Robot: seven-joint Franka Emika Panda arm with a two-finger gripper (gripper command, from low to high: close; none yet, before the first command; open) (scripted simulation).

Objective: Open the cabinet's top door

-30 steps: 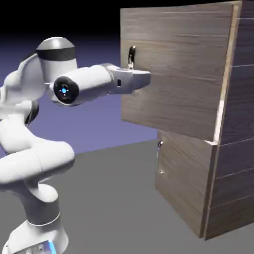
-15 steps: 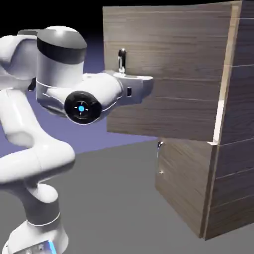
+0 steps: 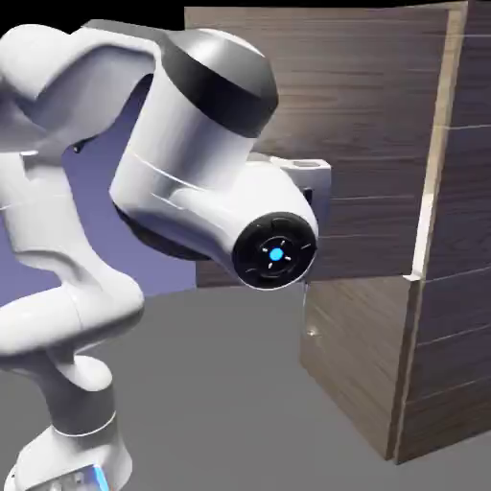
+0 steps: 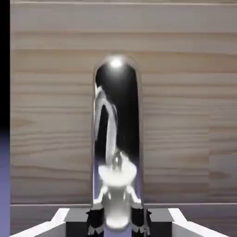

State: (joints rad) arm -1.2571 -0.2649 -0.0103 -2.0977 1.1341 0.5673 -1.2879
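From the exterior view's left, the white arm (image 3: 67, 316) rises from its base at the lower corner, bends up over the top of the picture and comes down in a thick forearm whose round end cap with a blue light faces the camera, in front of the cabinet (image 3: 460, 240). That forearm hides the hand almost wholly; only a pale block of the wrist shows just past it, against the top door (image 3: 374, 144). The top door is swung out from the cabinet, its free edge to the left of the cabinet's body and its hinged side at the light trim on the right; its wood grain runs level. Below it the lower door (image 3: 355, 364) lies flush with the cabinet, a small handle (image 3: 307, 312) near its upper left corner, just under the forearm's cap. The grey table spreads left of the cabinet, with the blue-violet backdrop behind the arm. In the hand view, a narrow strip of backdrop shows at the left, then the door's pale grain fills the picture, and in the middle stands the bar handle (image 4: 116, 134), shiny and curved, running up from the bottom edge. The gripper (image 4: 116, 222) is clamped tight on the bar handle's lower part, with the dark fingertips (image 4: 95, 221) pressed against either side of it.
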